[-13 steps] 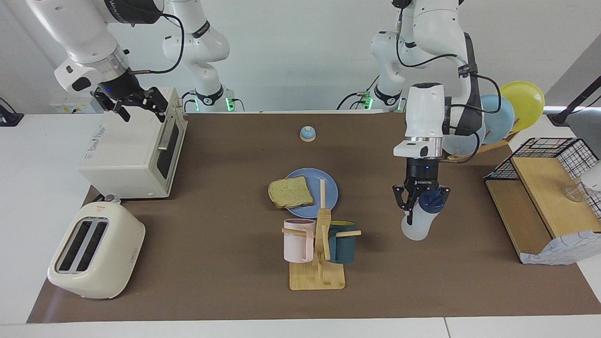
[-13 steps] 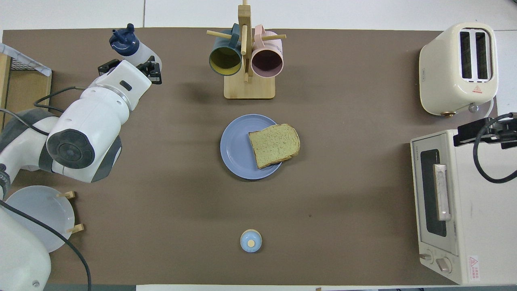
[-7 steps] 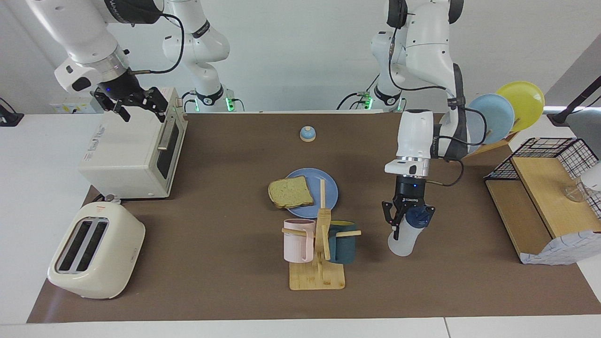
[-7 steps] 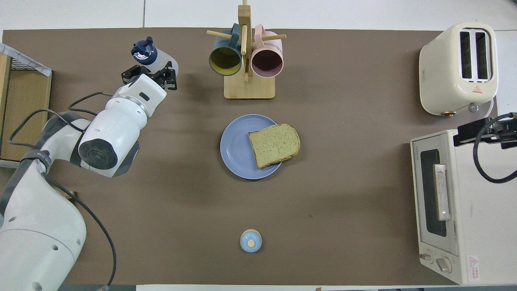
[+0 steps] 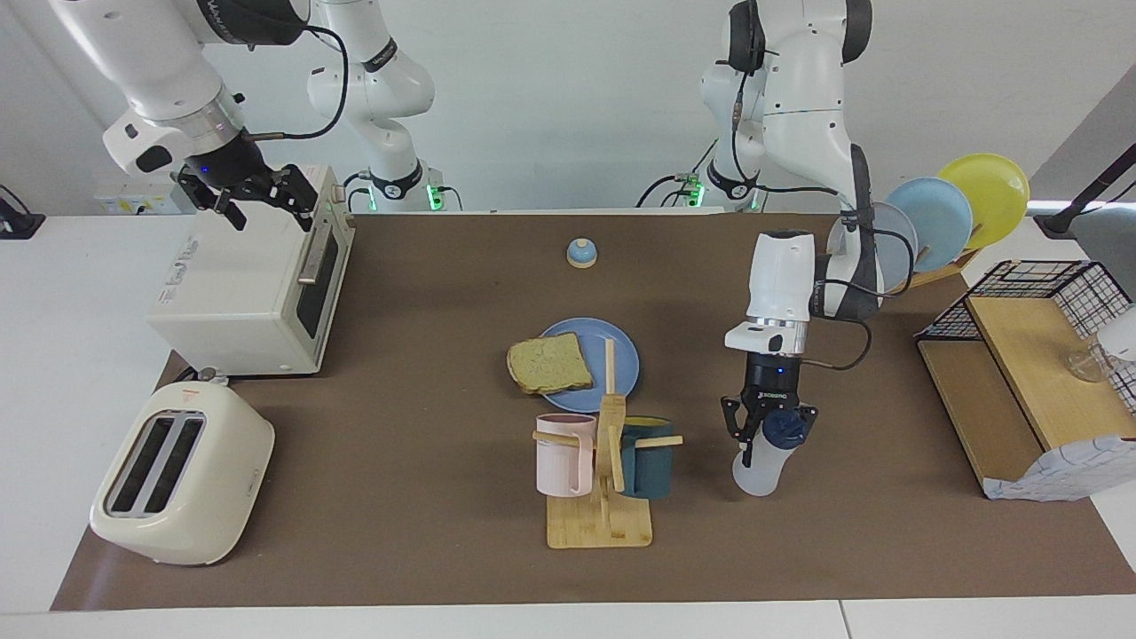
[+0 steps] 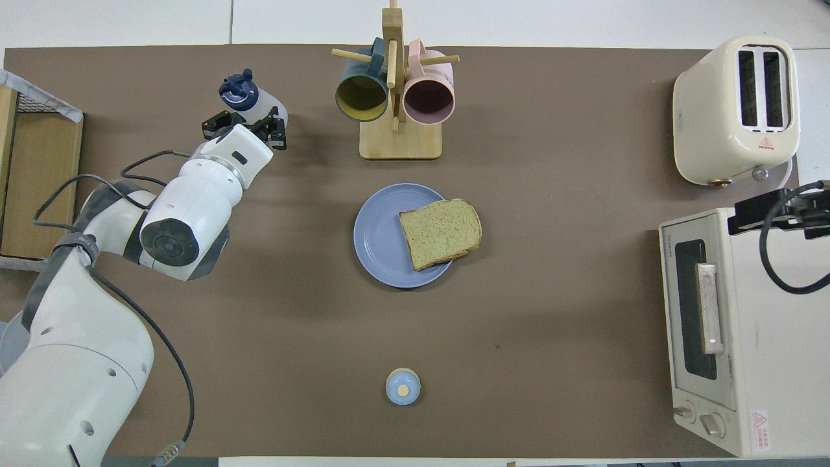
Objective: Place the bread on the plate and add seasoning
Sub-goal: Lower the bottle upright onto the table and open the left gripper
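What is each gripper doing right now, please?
Left gripper: shut on the bottle.
Right gripper: open, holding nothing, over the oven.

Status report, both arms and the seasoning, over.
Left gripper shut on seasoning bottle, beside the mug rack. Right gripper open over toaster oven, waiting. Bread on plate, overhanging its rim.

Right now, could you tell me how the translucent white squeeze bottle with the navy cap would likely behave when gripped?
The translucent white squeeze bottle with the navy cap probably dents: soft-looking plastic. Tall and narrow, it may tip when set down. The left gripper, shut on it, holds it tilted.
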Available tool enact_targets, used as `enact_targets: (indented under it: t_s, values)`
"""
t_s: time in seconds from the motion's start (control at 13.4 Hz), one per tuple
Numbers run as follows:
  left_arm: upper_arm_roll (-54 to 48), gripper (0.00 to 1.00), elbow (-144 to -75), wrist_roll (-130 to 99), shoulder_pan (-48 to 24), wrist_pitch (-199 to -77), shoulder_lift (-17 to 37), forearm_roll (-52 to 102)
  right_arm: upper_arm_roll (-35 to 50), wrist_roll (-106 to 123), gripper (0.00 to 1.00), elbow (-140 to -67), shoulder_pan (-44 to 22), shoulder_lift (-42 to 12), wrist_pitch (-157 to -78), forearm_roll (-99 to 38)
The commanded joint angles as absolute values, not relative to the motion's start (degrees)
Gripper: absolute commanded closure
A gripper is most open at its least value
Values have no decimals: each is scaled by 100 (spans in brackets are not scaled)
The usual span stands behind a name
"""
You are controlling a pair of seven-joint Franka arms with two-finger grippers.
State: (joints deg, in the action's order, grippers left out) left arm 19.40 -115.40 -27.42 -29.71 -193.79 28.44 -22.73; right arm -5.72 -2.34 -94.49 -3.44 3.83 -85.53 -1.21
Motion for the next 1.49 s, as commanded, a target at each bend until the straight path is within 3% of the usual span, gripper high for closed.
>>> enact_targets:
  t_s: [0.0,0.67,0.97,1.04,1.19,1.27,1.34,1.42]
  values:
    - [1907,100,-11408,-2593,-2944,-19468,3102,-2294,-536,-114,0,-9483,-299,404,-8569,-132]
    - [1890,100,-11452,-2777,-2953,-19345,3138,-2294,-536,-114,0,-9483,-299,404,-8569,-132]
    - [1881,91,-11452,-2786,-2936,-19345,3190,-2294,-536,-114,0,-9483,-299,404,-8569,-132]
    - [1872,86,-11452,-2786,-2936,-19345,3190,-2294,-536,-114,0,-9483,-299,404,-8569,-132]
    - [1881,63,-11461,-2786,-2927,-19336,3182,-2294,-536,-123,0,-9483,-299,404,-8569,-132]
    - [1872,44,-11470,-2786,-2918,-19336,3182,-2294,-536,-114,0,-9483,-299,404,-8569,-132]
    - [1863,13,-11487,-2795,-2918,-19336,3182,-2294,-536,-114,0,-9483,-299,404,-8569,-132]
    - [1855,0,-11496,-2795,-2909,-19345,3173,-2294,-536,-114,0,-9483,-299,404,-8569,-132]
